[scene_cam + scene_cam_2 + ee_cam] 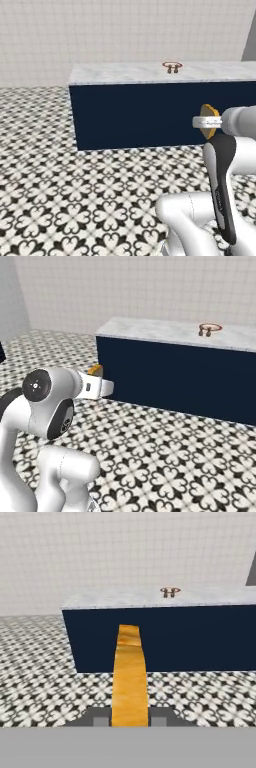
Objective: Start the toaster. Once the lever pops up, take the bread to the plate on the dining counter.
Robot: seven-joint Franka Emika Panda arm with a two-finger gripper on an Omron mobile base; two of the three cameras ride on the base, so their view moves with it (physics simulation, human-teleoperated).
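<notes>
The plate (pixel 171 65) lies on the counter (pixel 125 73), in the upper middle of the left base view, and it is well apart from the end effector (pixel 206 121), which hangs at the right edge of that view, in front of the dark navy base and lower than the marbled top. In the hand view the plate (pixel 170 590) is above and a little to the right of the bread (pixel 130 674), so the coming move, as I judge it, must go forward across the patterned floor (pixel 75 200) and then upward, with a small shift to the right in the frame. The plate is small and far away; two small dark things seem to stand on it, and I cannot tell what they are. The end effector is closed to a narrow gap on the bread, with one dark fingertip on each flat side of the slice at the bottom of the hand view. The slice is seen edge-on there, its long axis running up the frame towards the counter. In the right base view the bread (pixel 95 370) shows as a small orange corner above the white hand, at the left middle of the frame, and the plate (pixel 210 328) is at the upper right. The bread seems firmly held, but it must be laid flat at the plate.
</notes>
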